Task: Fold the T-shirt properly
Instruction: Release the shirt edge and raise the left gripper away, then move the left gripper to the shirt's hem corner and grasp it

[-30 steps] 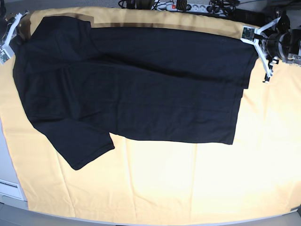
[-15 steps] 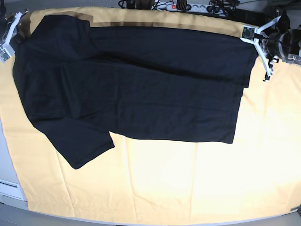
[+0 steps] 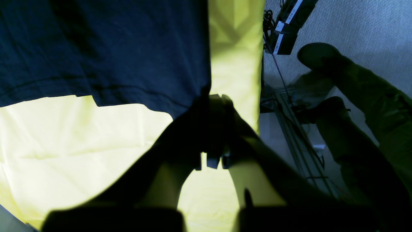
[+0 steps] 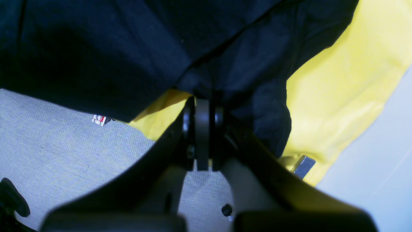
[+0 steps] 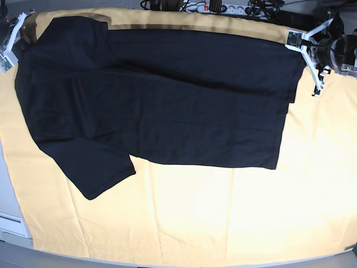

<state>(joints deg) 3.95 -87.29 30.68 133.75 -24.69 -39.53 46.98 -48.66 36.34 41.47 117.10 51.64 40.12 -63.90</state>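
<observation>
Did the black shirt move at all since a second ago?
Barely. The T-shirt far edge stayed at about the same height over the yellow cloth. Both the left gripper and right gripper stayed shut on it, and the near sleeve stayed put.

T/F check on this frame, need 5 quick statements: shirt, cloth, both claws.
1. The T-shirt is black. True.
2. It lies on a blue cloth. False: the cloth is pale yellow.
3. The left claw is shut on the T-shirt's edge. True.
4. The right claw hangs open, clear of the T-shirt. False: it is shut on the fabric.
5. A sleeve sticks out toward the base view's lower left. True.
</observation>
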